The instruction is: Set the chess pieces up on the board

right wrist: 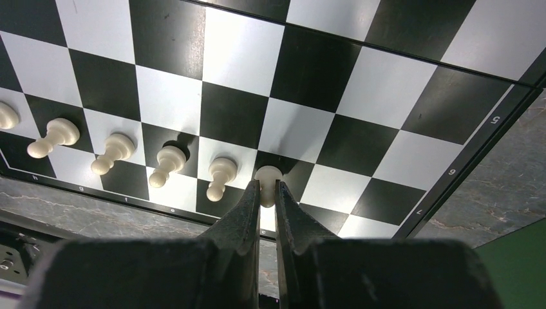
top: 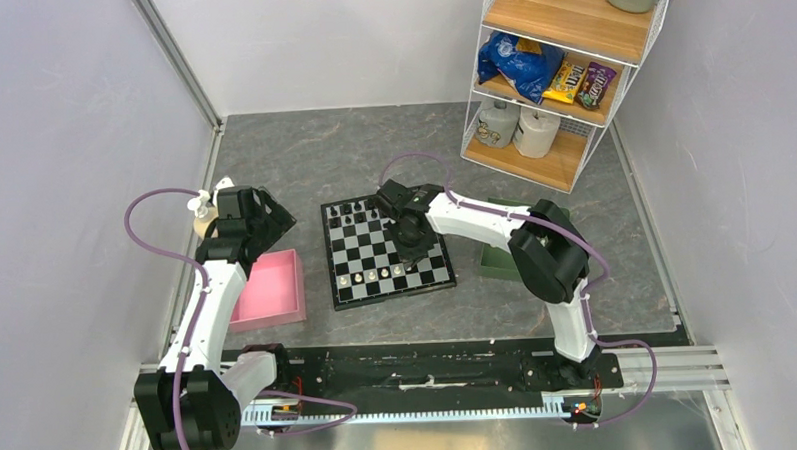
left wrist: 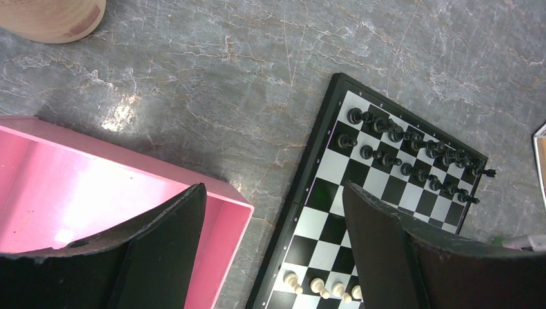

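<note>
The chessboard [top: 370,248] lies mid-table. Black pieces [top: 355,213] stand along its far rows, cream-white pawns [top: 374,275] in a row near its front edge. My right gripper [top: 412,247] hangs over the board. In the right wrist view it [right wrist: 266,193] is shut on a cream-white pawn [right wrist: 268,175] whose base rests on a black square, next to several white pawns [right wrist: 167,164]. My left gripper [top: 264,218] is open and empty, above the table between the pink tray [left wrist: 77,187] and the board's left edge [left wrist: 302,187].
The pink tray [top: 271,286] lies left of the board, a green tray [top: 498,260] lies right of it under my right arm. A wire shelf [top: 559,69] with snacks and jars stands at the back right. A round wooden container stands beside my left gripper.
</note>
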`<move>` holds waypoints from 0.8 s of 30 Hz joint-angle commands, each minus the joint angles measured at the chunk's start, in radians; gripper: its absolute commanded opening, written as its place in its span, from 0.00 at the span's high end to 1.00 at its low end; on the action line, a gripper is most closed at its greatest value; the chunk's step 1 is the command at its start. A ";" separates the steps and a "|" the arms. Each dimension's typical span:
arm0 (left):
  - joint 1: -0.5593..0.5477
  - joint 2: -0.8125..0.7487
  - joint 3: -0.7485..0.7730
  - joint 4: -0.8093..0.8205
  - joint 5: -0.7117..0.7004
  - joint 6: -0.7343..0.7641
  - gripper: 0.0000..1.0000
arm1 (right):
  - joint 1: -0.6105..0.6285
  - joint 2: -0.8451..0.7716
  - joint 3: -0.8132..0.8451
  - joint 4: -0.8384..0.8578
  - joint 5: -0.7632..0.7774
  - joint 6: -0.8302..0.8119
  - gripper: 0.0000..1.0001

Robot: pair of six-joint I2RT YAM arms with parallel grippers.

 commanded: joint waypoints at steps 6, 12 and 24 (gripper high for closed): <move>0.005 -0.006 -0.001 0.041 0.013 0.001 0.16 | 0.006 -0.042 -0.026 0.010 0.026 0.018 0.87; 0.004 -0.004 -0.001 0.041 0.015 0.001 0.16 | 0.015 -0.052 -0.041 0.004 0.029 0.019 0.88; 0.004 -0.005 0.000 0.042 0.018 0.000 0.16 | 0.016 -0.036 -0.031 0.013 0.067 0.016 0.80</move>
